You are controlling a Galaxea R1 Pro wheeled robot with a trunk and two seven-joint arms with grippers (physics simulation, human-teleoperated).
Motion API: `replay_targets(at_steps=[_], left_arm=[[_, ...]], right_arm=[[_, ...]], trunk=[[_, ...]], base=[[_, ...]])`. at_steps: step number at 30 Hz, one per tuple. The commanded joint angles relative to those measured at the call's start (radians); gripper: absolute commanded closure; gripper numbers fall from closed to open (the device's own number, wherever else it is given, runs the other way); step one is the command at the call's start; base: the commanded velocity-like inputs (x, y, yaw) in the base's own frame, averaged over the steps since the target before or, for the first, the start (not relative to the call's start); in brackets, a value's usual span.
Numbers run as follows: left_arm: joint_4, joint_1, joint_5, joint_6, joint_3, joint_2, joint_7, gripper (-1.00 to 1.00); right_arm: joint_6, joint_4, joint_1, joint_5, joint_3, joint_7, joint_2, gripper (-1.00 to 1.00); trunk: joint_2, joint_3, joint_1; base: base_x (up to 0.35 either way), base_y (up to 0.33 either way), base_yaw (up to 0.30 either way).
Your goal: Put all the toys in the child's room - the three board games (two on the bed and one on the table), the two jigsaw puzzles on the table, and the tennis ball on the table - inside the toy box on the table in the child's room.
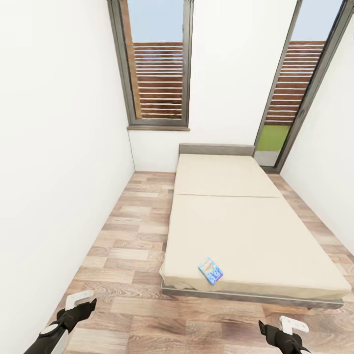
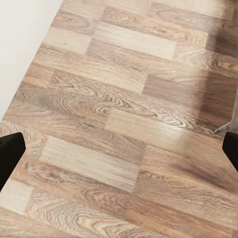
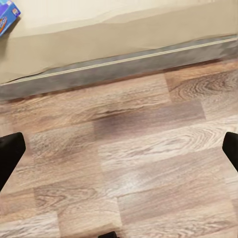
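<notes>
Near the bed's [image 1: 255, 231] near left corner: one board game [image 1: 211, 271] lying uncollected. Left end effector [image 1: 78, 301] and right end effector [image 1: 287, 328] spread wide, empty. Task looks barely begun.

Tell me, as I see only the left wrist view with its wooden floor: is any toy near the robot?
Observer: Yes. In the head view a blue board game lies flat on the bed, near its closest corner.
Operator: Is either gripper holding anything?
Observer: No. The right gripper is open over bare floor before the bed's grey base.
Operator: What is beyond the bed?
Observer: A window in the far wall.
</notes>
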Motion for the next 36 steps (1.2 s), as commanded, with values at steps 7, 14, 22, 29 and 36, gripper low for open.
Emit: replay_targets(at_steps=[7,14,22,29,36], left_arm=[[0.001,-0.001,0.005,-0.002,0.006,-0.001,-0.009,-1.00],[0.001,-0.001,0.005,-0.002,0.006,-0.001,-0.009,-1.00],[0.001,-0.001,0.005,-0.002,0.006,-0.001,-0.009,-1.00],[0.013,-0.001,0.005,-0.002,0.006,-0.001,-0.008,-1.00],[0.050,-0.002,0.006,-0.012,-0.073,-0.012,0.021,-1.00]], right_arm=[[0.002,-0.001,0.000,-0.009,0.001,-0.001,0.000,-1.00],[0.001,-0.001,0.000,-0.009,0.001,-0.001,-0.001,-1.00],[0.001,-0.001,0.000,-0.012,-0.001,-0.001,-0.001,-1.00],[0.000,0.032,0.000,-0.015,-0.002,-0.001,-0.001,-1.00],[-0.083,0.110,-0.001,-0.015,-0.003,-0.002,-0.001,-1.00]], trunk=[[-0.002,0.010,0.001],[-0.002,0.021,0.001],[-0.002,0.035,0.001],[-0.002,0.046,0.001],[-0.002,0.058,0.001]], base=[[0.000,0.000,0.000],[0.000,0.000,0.000],[0.000,0.000,0.000],[0.000,0.000,0.002],[0.000,0.000,0.049]])
